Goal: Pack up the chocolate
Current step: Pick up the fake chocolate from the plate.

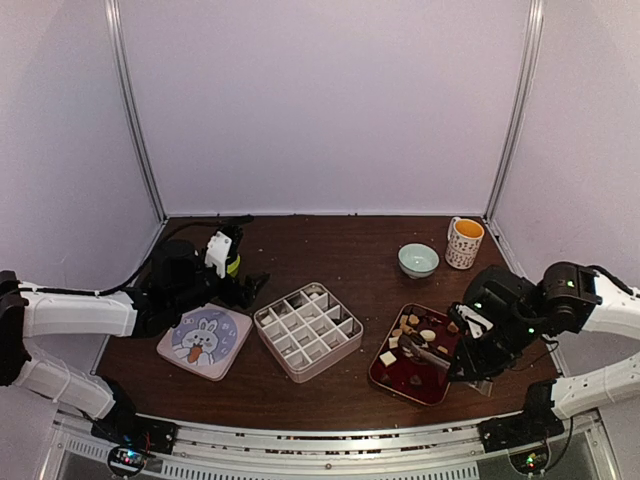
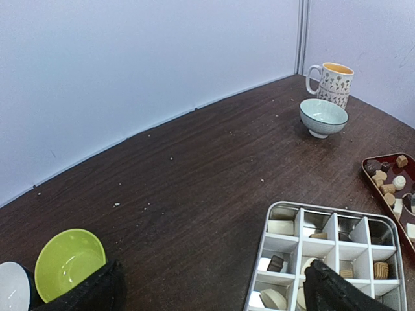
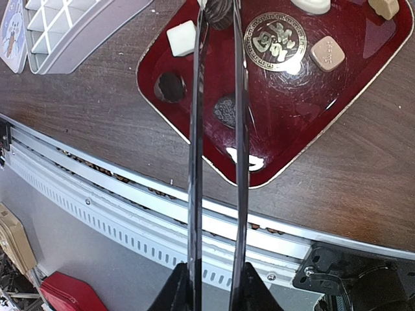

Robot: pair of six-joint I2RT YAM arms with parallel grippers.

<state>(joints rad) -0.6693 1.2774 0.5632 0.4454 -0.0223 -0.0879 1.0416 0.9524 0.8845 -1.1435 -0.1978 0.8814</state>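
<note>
Small chocolate pieces point(image 1: 415, 333) in cream, tan and dark brown lie in a dark red tray point(image 1: 385, 378). My right gripper point(image 1: 478, 348) is shut on metal tongs point(image 1: 425, 352) that reach over the tray. In the right wrist view my right gripper point(image 3: 214, 293) holds the tongs point(image 3: 196, 129), whose tips pinch a dark chocolate point(image 3: 219, 11) above the tray point(image 3: 363, 91). A white divided box point(image 1: 305, 330) stands mid-table; the left wrist view shows a few pieces in its cells point(image 2: 280, 227). My left gripper point(image 1: 240, 285) is open and empty left of the box; it also shows in the left wrist view point(image 2: 214, 291).
A pink lid with a rabbit picture point(image 1: 205, 342) lies left of the box. A pale bowl point(image 1: 418, 260) and a patterned mug point(image 1: 464, 242) stand at the back right. A green bowl point(image 2: 68, 262) and a white bowl point(image 2: 10, 285) sit by the left gripper.
</note>
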